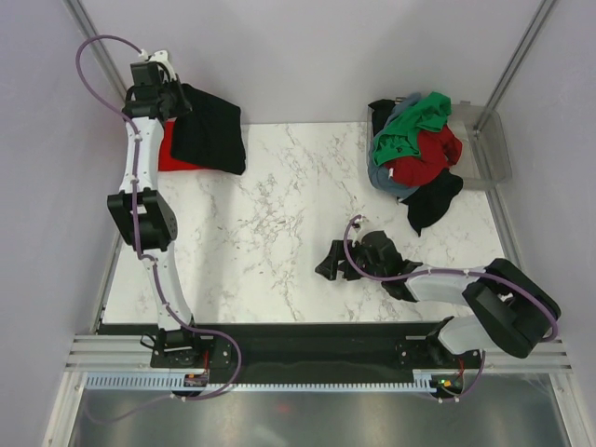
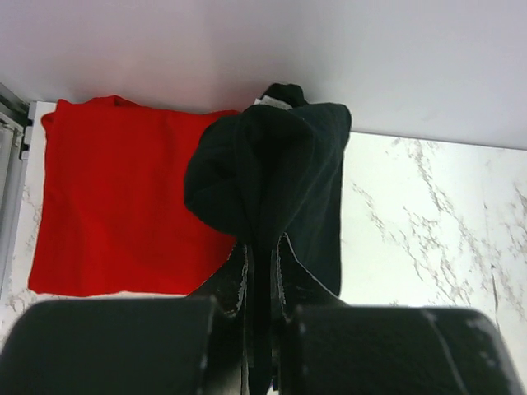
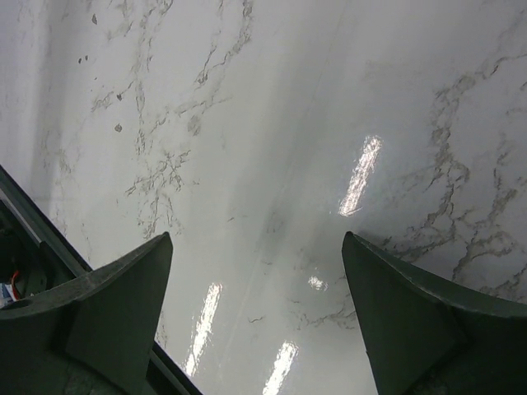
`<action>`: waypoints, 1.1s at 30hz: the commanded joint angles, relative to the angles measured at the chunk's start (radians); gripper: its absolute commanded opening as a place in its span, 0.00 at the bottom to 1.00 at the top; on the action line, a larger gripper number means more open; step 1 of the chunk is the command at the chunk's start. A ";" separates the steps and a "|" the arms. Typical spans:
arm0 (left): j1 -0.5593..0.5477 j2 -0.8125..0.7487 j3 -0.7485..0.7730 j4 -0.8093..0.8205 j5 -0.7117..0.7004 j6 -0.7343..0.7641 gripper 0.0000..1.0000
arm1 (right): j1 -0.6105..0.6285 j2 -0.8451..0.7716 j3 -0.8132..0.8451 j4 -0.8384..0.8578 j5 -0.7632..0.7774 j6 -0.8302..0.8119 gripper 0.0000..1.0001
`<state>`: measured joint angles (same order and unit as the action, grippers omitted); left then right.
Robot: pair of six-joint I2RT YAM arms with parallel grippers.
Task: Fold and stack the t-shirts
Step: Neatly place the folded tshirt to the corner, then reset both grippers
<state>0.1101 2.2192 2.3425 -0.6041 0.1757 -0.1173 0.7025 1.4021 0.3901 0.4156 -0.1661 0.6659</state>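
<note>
— State of the left fingers (image 2: 260, 251)?
— Shut tight on a fold of the black t-shirt (image 2: 280, 164), with cloth pinched between the two tips.

— And where on the desk (image 1: 270, 214)?
— Up at ten o'clock, close to the far edge. Draped down from the grip and spread over the three o'clock side of a red t-shirt (image 2: 123, 206). Red t-shirt flat, folded into a rectangle, peeking out at nine o'clock of the black t-shirt.

— And the right fingers (image 1: 331, 261)?
— Spread wide, gripping nothing. Low over bare marble around five o'clock, pointing toward nine o'clock. Only veined desk surface between the tips in the wrist view.

— Rest of the shirts?
— Crumpled in a heap (image 1: 410, 149) at two o'clock, unfolded. On top a green t-shirt (image 1: 414, 121), under it a second red t-shirt (image 1: 428, 156). At the heap's eight o'clock a grey-blue t-shirt (image 1: 384, 179). Trailing out toward six o'clock onto the desk, a second black t-shirt (image 1: 434, 200). Pressed against a clear bin (image 1: 492, 154) at three o'clock; inside it or just beside it, impossible to tell.

— Any contact between the right fingers and the heap?
— None, well apart.
</note>
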 commanded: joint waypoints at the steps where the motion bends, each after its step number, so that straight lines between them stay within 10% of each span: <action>1: 0.025 0.051 0.089 0.078 0.028 0.042 0.04 | 0.005 0.072 -0.045 -0.216 0.005 -0.019 0.94; 19: 0.151 0.336 0.196 0.375 -0.011 -0.002 0.05 | 0.005 0.135 -0.013 -0.212 -0.024 -0.037 0.95; 21: 0.166 0.362 0.195 0.391 -0.034 -0.015 0.20 | 0.003 0.143 -0.008 -0.215 -0.026 -0.037 0.95; 23: 0.175 0.376 0.189 0.399 -0.048 -0.028 0.99 | 0.005 0.147 -0.005 -0.215 -0.026 -0.038 0.95; 33: 0.105 0.150 0.045 0.314 -0.252 -0.130 1.00 | 0.005 0.141 -0.008 -0.215 -0.013 -0.034 0.95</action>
<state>0.2813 2.5492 2.4138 -0.3122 0.0196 -0.1879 0.7033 1.4803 0.4438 0.4530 -0.2100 0.6540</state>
